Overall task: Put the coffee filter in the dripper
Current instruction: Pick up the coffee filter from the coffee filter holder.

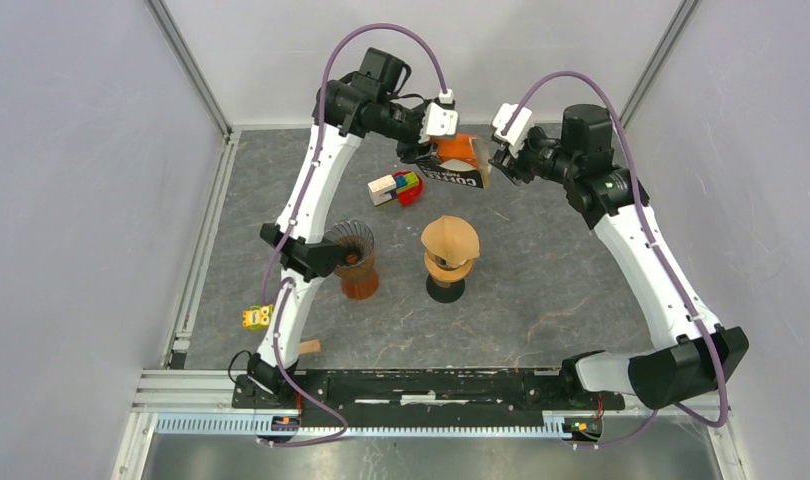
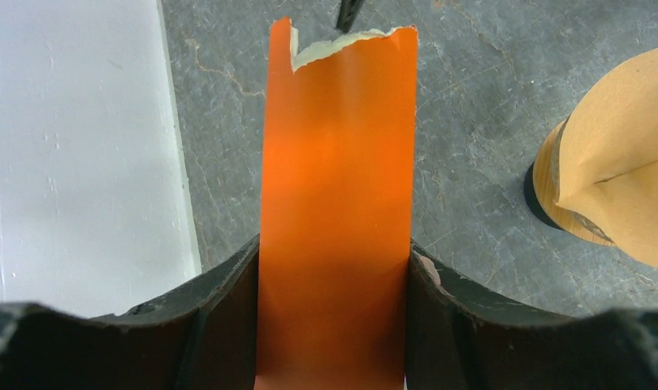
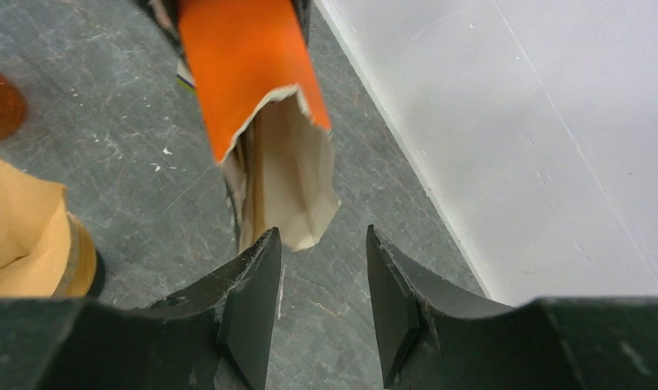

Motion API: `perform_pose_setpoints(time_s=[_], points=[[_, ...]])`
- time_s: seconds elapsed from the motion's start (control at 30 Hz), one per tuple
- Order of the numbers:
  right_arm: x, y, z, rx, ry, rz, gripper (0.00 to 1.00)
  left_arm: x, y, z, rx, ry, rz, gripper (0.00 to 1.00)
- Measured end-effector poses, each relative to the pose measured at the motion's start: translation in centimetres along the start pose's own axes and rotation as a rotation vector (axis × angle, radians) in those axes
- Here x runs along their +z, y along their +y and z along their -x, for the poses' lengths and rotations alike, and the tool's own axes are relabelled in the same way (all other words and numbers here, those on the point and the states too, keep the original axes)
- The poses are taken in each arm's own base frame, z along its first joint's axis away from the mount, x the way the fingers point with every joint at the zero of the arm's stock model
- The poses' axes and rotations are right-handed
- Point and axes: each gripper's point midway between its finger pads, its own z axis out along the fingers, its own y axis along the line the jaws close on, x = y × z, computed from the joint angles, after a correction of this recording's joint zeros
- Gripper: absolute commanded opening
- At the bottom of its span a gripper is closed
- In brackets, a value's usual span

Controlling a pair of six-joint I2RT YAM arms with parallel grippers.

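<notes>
My left gripper [image 1: 433,150] is shut on an orange coffee-filter package [image 1: 459,160] and holds it at the back of the table; the package fills the gap between the jaws in the left wrist view [image 2: 334,162]. Its torn end faces my right gripper [image 1: 499,160], and pale paper filters [image 3: 289,179] stick out of it. My right gripper [image 3: 322,237] is open and empty, its tips just short of those filters. A tan paper filter [image 1: 450,240] sits on top of an amber dripper with a black base [image 1: 446,288] at mid table.
An amber glass vessel with a dark ribbed cone [image 1: 353,258] stands left of centre, by the left arm. Colourful toy blocks [image 1: 396,188] lie behind it. A yellow toy [image 1: 256,318] and a small wooden block [image 1: 309,347] lie near the left base. White walls enclose the table.
</notes>
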Motion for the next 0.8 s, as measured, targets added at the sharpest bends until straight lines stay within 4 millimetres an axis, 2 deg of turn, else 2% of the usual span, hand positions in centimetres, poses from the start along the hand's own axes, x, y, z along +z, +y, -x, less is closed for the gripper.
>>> perform_pose_setpoints(time_s=[0.33,0.5,0.8], points=[[-1.3,2.0,-0.8,0.010,0.003,0.080,0.41,-1.0,0.6,-0.7,-0.019,-0.016,0.013,0.45],[-0.8,3.3,-1.7,0.028,0.003,0.127,0.42,-1.0,0.3,-0.3,-0.023,-0.035,0.000,0.45],[1.2,3.8,-3.3,0.060,0.021,0.178,0.41,-1.0,-0.6,-0.1,-0.046,-0.047,-0.029,0.45]])
